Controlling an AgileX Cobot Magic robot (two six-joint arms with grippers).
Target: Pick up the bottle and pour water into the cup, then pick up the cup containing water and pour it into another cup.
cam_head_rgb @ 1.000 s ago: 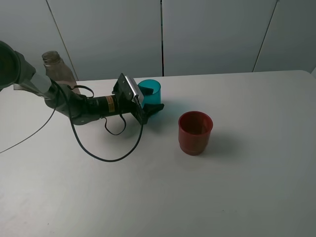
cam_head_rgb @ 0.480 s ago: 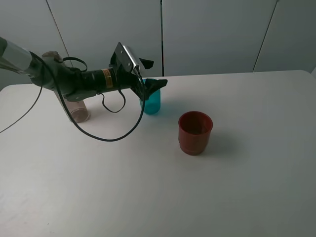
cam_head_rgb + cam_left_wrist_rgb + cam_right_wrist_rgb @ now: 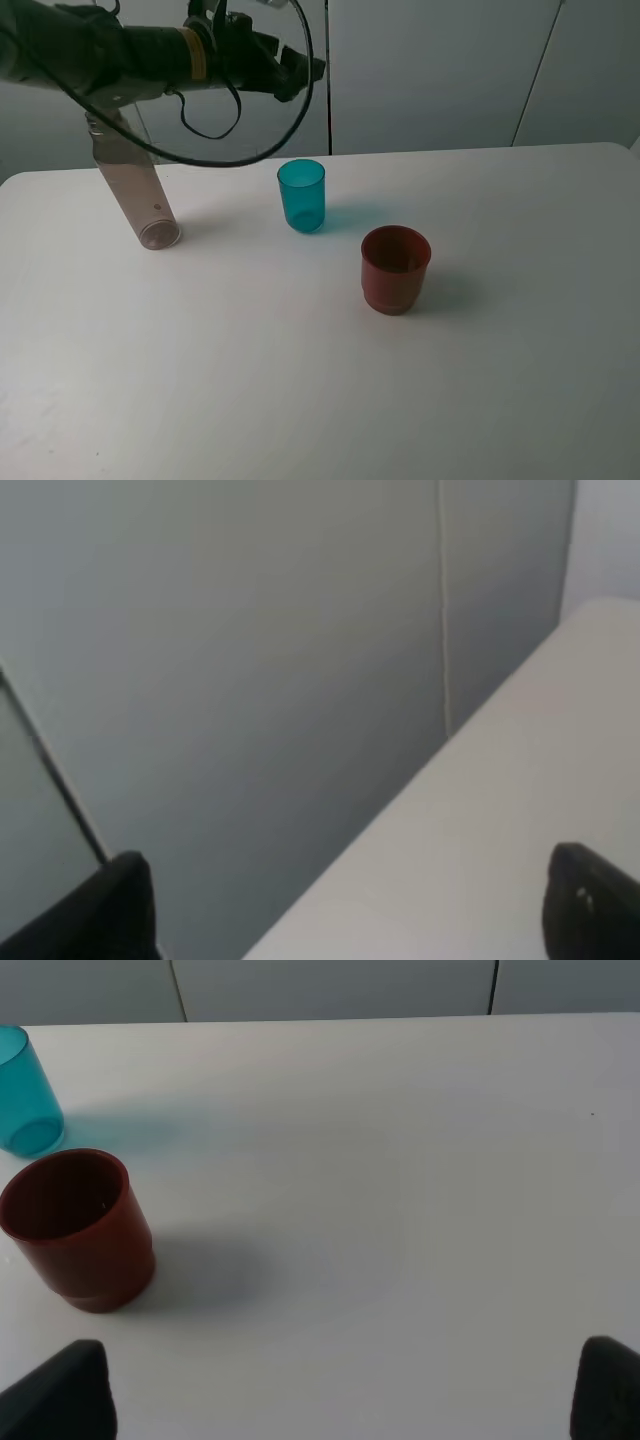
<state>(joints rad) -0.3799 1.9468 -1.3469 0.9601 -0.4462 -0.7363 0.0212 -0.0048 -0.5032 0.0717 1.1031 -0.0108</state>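
The bottle (image 3: 130, 185) stands uncapped at the table's back left. The teal cup (image 3: 301, 195) stands upright near the middle, with nothing touching it. The red cup (image 3: 395, 268) stands to its front right. My left gripper (image 3: 305, 78) is raised high above the teal cup, open and empty. In the left wrist view the left gripper (image 3: 345, 905) shows only the wall and a table edge between its fingertips. My right gripper (image 3: 335, 1390) is open and empty, out of the exterior view. The right wrist view shows the red cup (image 3: 80, 1230) and the teal cup (image 3: 25, 1095).
The white table (image 3: 500, 380) carries only the bottle and the two cups. A grey panelled wall (image 3: 430, 70) runs along its back edge. The left arm's black cable (image 3: 240, 150) loops down in front of the wall.
My left gripper was right beside the teal cup at table level. It has opened and risen almost straight up. The teal cup now stands free.
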